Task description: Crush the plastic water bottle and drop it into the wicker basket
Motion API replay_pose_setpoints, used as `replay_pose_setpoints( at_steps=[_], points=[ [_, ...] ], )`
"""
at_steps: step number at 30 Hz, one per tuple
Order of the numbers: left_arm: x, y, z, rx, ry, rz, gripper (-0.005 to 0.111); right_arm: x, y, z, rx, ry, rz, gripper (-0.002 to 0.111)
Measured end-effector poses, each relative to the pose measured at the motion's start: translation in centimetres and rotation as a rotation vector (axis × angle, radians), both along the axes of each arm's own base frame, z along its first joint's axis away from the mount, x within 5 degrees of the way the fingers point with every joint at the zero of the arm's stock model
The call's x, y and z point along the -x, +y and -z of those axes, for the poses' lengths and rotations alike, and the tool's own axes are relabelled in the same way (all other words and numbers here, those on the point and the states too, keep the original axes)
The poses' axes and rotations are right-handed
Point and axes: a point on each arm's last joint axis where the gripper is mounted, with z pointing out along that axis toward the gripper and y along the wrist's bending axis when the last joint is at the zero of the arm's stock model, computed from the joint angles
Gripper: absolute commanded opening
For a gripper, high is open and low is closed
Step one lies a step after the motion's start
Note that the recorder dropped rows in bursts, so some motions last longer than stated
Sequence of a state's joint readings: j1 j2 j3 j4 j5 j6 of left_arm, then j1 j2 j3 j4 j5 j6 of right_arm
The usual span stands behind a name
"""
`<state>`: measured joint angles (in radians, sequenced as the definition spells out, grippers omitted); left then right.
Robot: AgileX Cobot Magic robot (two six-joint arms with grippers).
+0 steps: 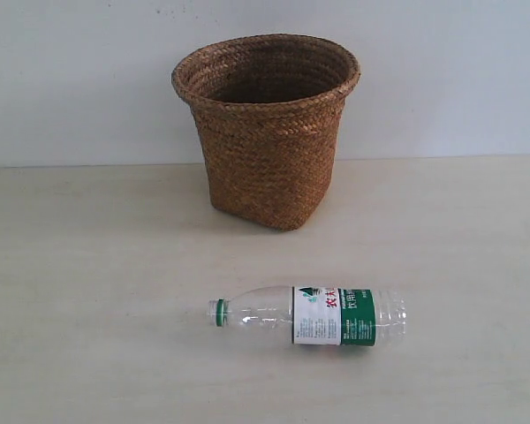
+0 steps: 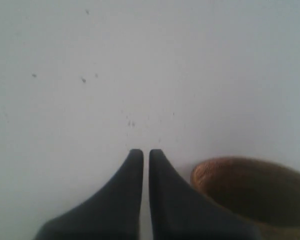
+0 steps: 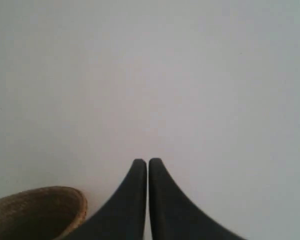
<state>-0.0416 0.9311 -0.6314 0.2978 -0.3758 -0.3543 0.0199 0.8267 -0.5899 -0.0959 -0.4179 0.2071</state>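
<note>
Lying on its side on the surface (image 1: 88, 309), in front of the wicker basket (image 1: 265, 141) and apart from it, the plastic water bottle (image 1: 309, 315) looks light, thin-walled and slippery. Squeezing its clear middle, away from the stiff green neck ring, seems best. The left hand (image 2: 141, 152) and right hand (image 3: 148, 162) sit closed and empty near the basket.

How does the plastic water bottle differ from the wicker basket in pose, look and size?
The plastic water bottle lies on its side; the wicker basket stands upright. The bottle is clear with a green neck ring; the basket is brown and woven. The bottle is far slimmer than the basket. Both rest on the pale table, apart.
</note>
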Motion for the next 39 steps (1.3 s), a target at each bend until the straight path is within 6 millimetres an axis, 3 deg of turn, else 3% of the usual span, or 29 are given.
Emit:
replay_pose_setpoints(
  at_steps=[6, 11, 15, 22, 34, 37, 39],
  points=[
    [-5.4, 0.1, 1.3, -0.217, 0.279, -0.052, 0.004, -3.5, 0.0, 0.0, 0.122, 0.180, 0.025, 0.000],
    [-8.2, 0.5, 2.6, -0.404, 0.554, -0.142, 0.004, -6.2, -0.2, -0.7, 0.230, 0.347, 0.053, 0.000],
    [-9.9, 0.0, 3.5, -0.514, 0.726, -0.148, 0.004, -8.2, -0.5, -0.1, 0.355, 0.534, 0.072, 0.000],
    [-11.5, -3.3, 5.8, -0.642, 0.861, 0.140, 0.004, -11.1, -0.3, 1.9, 0.467, 0.812, -0.005, 0.000],
    [-12.7, -9.3, 9.5, -0.820, 0.956, 0.712, 0.004, -15.2, 4.4, 7.7, 0.497, 1.073, -0.559, 0.000],
    [-12.6, -11.6, 11.7, -0.955, 0.925, 0.861, 0.022, -15.5, 7.4, 9.5, 0.594, 1.097, -0.698, 0.000],
    [-12.5, -12.8, 12.7, -1.001, 0.905, 0.929, 0.045, -15.5, 8.7, 10.1, 0.624, 1.117, -0.756, 0.000]
  ],
)
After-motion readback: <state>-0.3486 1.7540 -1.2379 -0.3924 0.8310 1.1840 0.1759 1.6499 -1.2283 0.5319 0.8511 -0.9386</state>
